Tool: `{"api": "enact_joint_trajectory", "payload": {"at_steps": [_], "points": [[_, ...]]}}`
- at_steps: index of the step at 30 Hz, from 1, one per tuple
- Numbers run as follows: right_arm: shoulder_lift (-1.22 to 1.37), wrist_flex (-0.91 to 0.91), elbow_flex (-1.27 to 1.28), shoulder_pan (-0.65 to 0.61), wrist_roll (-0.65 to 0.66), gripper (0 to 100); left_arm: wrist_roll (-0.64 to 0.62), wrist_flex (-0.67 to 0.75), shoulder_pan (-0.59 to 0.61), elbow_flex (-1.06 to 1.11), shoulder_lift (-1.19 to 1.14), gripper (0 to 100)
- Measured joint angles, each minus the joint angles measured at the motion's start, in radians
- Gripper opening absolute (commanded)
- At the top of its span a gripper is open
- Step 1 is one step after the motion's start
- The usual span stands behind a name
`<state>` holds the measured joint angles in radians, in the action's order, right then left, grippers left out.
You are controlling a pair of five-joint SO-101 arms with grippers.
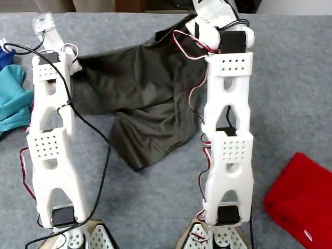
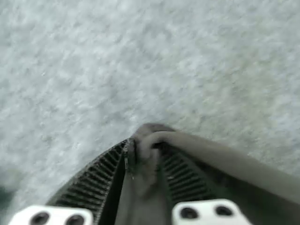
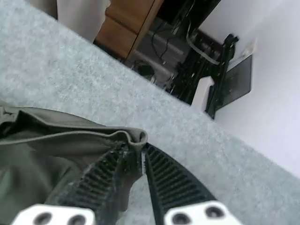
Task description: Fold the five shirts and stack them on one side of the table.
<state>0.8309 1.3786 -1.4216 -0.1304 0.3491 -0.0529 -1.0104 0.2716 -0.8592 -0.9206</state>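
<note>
Nearest the lens in the high view, the bases of two white arms stand at the bottom edge. The left arm [image 1: 49,150] is in the left half of the frame and the right arm [image 1: 228,140] is right of centre. Both stretch up the picture over a grey tabletop [image 1: 290,78]. Between them, in the upper middle of the frame, lies a dark olive shirt [image 1: 145,98], crumpled and partly doubled over, with its lower flap reaching down toward the centre.

The left claw [image 2: 143,150] is closed on a bunched fold of this shirt. In the left wrist view the cloth is squeezed between its ribbed fingers [image 2: 101,173], with bare tabletop beyond. In the high view this grip sits at the shirt's left edge, in the upper left of the frame.

The right claw [image 3: 136,151] is likewise clamped on a hem of the same shirt, the cloth pinched between its own ribbed fingers [image 3: 173,177]. In the high view it is at the shirt's upper right corner, near the top edge of the frame.

A teal shirt [image 1: 13,101] lies rumpled at the left edge of the high view, with a bit of blue cloth [image 1: 4,56] just above it. A red shirt [image 1: 303,202] lies as a compact block at the lower right, well apart from the olive one. Past the tabletop's far edge, the right wrist view shows a wooden cabinet [image 3: 129,23] and dark cables [image 3: 187,56].
</note>
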Motion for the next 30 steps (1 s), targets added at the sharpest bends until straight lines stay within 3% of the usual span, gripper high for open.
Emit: {"api": "enact_joint_trajectory", "payload": {"at_steps": [5,14,21,30], "points": [[0.124,-0.04,0.0,0.0,-0.086,0.5,-0.011,-0.044,0.052,-0.049,-0.002,19],[0.331,-0.276,0.002,0.011,-0.198,0.5,-0.292,-0.061,0.138,-0.193,-0.002,19],[0.379,-0.327,0.002,0.029,-0.207,0.5,-0.31,-0.084,0.066,-0.193,-0.023,19],[0.379,-0.327,0.002,0.038,-0.207,0.5,-0.45,-0.02,-0.002,-0.245,-0.178,19]]}}
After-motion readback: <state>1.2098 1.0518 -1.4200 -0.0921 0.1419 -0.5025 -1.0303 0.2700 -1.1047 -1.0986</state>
